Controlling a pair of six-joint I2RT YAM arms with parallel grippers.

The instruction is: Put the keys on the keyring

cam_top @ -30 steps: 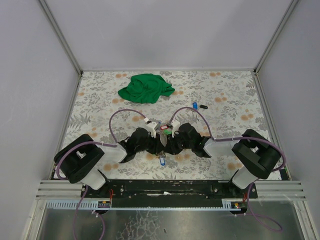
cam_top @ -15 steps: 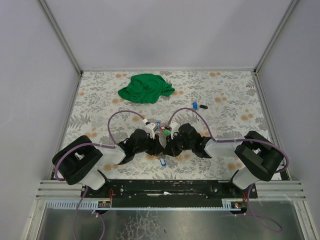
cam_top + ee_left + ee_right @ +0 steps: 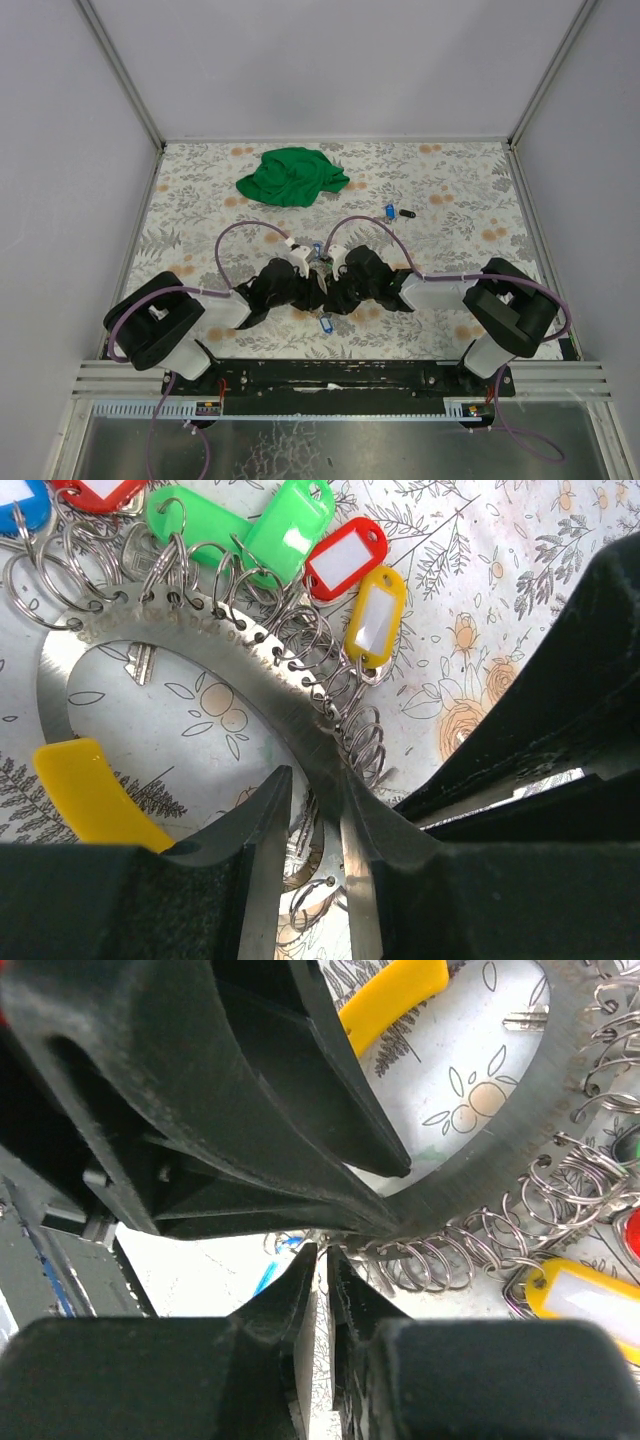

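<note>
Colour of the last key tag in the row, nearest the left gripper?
Yellow plastic key tag with a white label insert; clearest in the left wrist view.

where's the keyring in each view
top external: keyring tiny, at centre where the two arms meet.
left wrist: grey band arcing from upper left down to the left tool.
right wrist: grey band curving through the upper right.
shared landmark: yellow piece beside the band, both wrist views; too small from above.

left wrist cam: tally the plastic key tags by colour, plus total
green tags: 2
red tags: 2
yellow tag: 1
blue tag: 1
total: 6
</note>
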